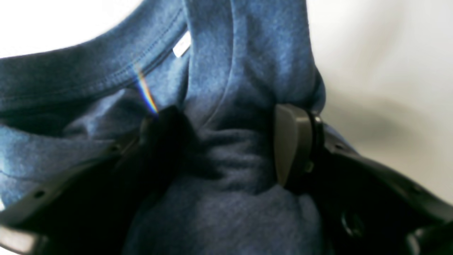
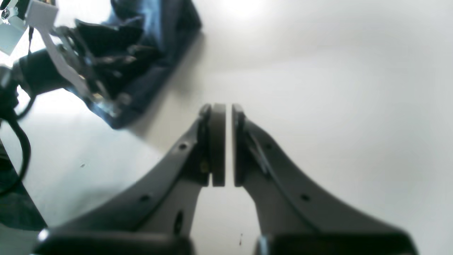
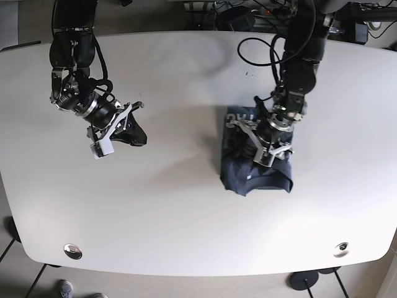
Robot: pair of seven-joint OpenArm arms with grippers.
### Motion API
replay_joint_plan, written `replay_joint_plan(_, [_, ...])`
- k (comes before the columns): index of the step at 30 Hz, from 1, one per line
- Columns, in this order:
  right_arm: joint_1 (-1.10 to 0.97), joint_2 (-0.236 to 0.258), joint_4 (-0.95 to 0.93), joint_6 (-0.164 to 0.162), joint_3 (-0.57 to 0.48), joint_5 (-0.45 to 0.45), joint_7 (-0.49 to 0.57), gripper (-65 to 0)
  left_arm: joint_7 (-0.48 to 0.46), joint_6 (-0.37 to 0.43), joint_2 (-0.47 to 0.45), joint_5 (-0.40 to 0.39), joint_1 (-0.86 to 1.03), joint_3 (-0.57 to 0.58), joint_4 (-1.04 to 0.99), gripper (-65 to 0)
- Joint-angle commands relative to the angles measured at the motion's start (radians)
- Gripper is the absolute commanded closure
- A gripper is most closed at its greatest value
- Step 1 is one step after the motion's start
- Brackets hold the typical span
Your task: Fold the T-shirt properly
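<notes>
With parted fingers on the blue T-shirt (image 1: 226,198), the left gripper (image 1: 226,145) is risking dragging the folded layers askew, while the right gripper (image 2: 228,145) is hovering nearly closed over the table (image 2: 336,88).

The left gripper (image 1: 226,145) covers part of the T-shirt (image 3: 257,167).
</notes>
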Motion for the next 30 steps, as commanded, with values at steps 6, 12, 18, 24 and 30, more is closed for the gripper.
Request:
replay_joint_plan(6, [0.026, -0.003, 0.023, 0.002, 0.002, 0.024, 0.023, -2.9, 0.153, -0.332, -0.206, 0.044, -0.061, -0.284, -0.185, -38.5])
replay_joint_plan(12, [0.027, -0.013, 0.023, 0.002, 0.007, 0.024, 0.023, -2.9, 0.136, -0.355, -0.414, 0.04, -0.105, -0.303, -0.347, -38.5])
replay_joint_plan(18, [0.024, -0.022, 0.023, 0.002, 0.007, 0.024, 0.023, -2.9, -0.034, -0.355, -0.552, 0.04, -0.104, -0.301, -0.504, -38.5])
replay_joint_plan(24, [-0.003, -0.022, 0.066, 0.002, 0.007, 0.021, 0.023, -2.9, -0.148, -0.355, -0.641, 0.038, -0.042, -0.301, -0.565, -38.5])
replay_joint_plan(30, [-0.005, -0.02, 0.064, 0.002, 0.002, 0.016, 0.023, -2.9, -0.151, -0.355, -0.652, 0.038, -0.027, -0.306, -0.47, -38.5])
